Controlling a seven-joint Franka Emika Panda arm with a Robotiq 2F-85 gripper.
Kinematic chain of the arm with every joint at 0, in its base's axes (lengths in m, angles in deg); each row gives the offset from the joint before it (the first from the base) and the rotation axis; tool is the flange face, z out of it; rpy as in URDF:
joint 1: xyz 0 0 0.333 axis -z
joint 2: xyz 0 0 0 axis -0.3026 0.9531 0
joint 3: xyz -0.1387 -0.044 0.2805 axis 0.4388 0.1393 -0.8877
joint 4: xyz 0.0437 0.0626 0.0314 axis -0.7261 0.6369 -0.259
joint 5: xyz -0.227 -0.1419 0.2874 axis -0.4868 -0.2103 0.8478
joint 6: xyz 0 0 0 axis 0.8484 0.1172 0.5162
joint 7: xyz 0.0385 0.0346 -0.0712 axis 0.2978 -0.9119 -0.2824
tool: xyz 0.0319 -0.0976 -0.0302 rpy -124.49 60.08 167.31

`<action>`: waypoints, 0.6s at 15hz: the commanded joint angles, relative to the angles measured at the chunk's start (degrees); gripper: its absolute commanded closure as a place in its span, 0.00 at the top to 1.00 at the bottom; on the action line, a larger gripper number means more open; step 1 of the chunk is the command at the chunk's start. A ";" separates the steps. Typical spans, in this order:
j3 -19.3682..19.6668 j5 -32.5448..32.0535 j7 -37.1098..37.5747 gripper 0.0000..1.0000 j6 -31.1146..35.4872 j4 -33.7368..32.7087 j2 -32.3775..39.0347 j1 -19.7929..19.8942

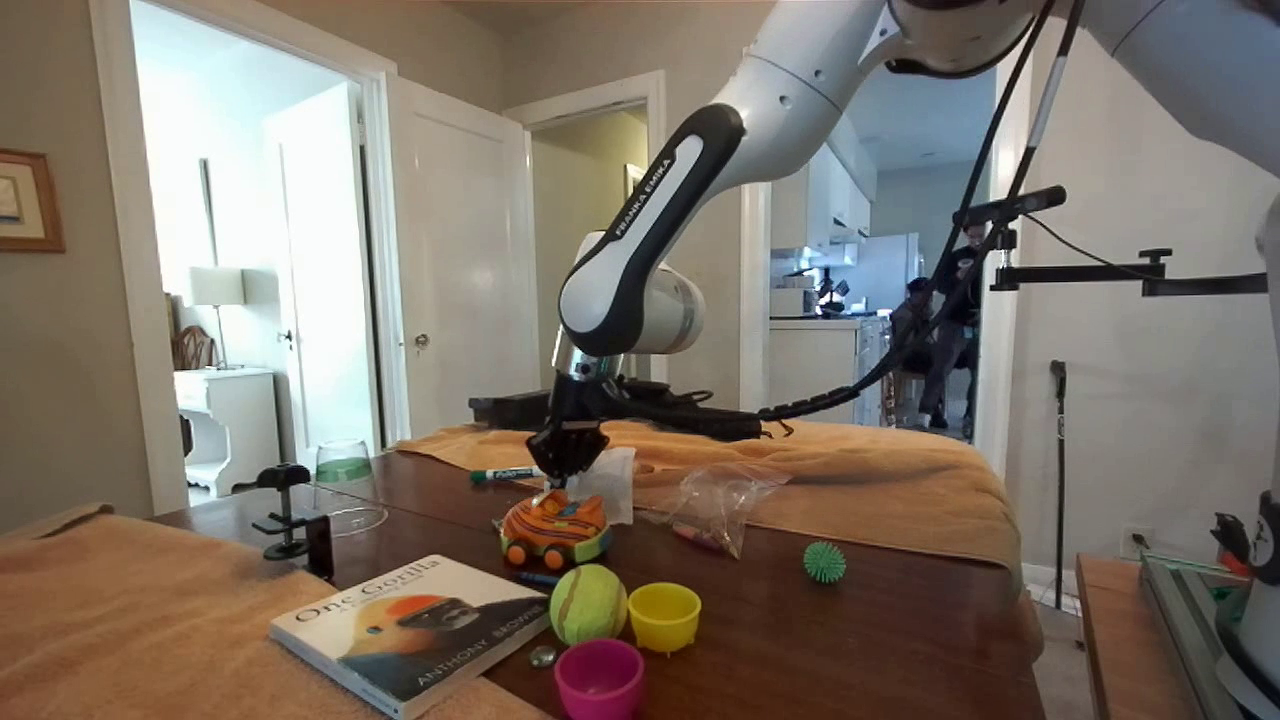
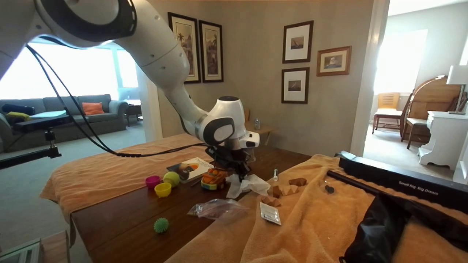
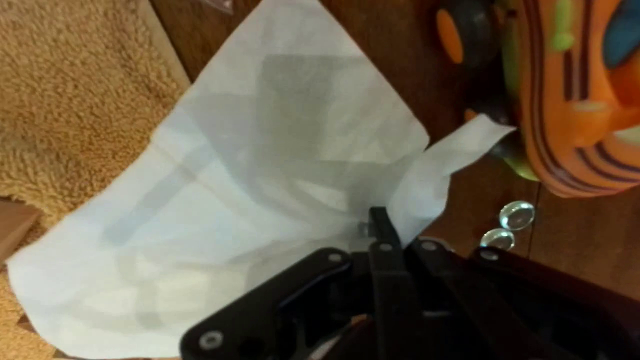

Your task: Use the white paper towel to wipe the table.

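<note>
Dark, glossy wood makes the tabletop (image 1: 820,645) under and around the fingers (image 3: 384,231). They are clenched on a gathered fold of the white paper towel (image 3: 190,220), with only paper between them; a loose strip sticks out past their tips, and the broad sheet fans away on the opposite side. Wiping looks to be the step, and I'd do it with the fingers low, pressing just enough to keep the paper against the wood, and moving so that the sheet trails rather than bunches. Thin paper may tear at so small a pinch; a slow, even pull seems wise. Next out, part of the sheet overlaps the orange cloth (image 3: 75,100), so better draw it fully onto the wood first. Just beside the fingers, on the strip's side, two clear glass beads (image 3: 517,215) could be dragged along, and the toy car (image 3: 575,115) needs skirting. Farther out from the fingers lies the plastic bag (image 2: 219,209), likely to snag. Well apart from them, the wood between the yellow cup (image 1: 665,622) and the spiky green ball (image 1: 825,562) should suit longer strokes.
</note>
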 commanded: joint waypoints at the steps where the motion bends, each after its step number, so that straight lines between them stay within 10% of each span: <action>1: 1.74 -2.18 4.00 0.00 -4.89 -10.07 6.73 -1.77; 9: 2.72 -2.72 7.83 0.00 -10.10 -27.91 17.35 -4.34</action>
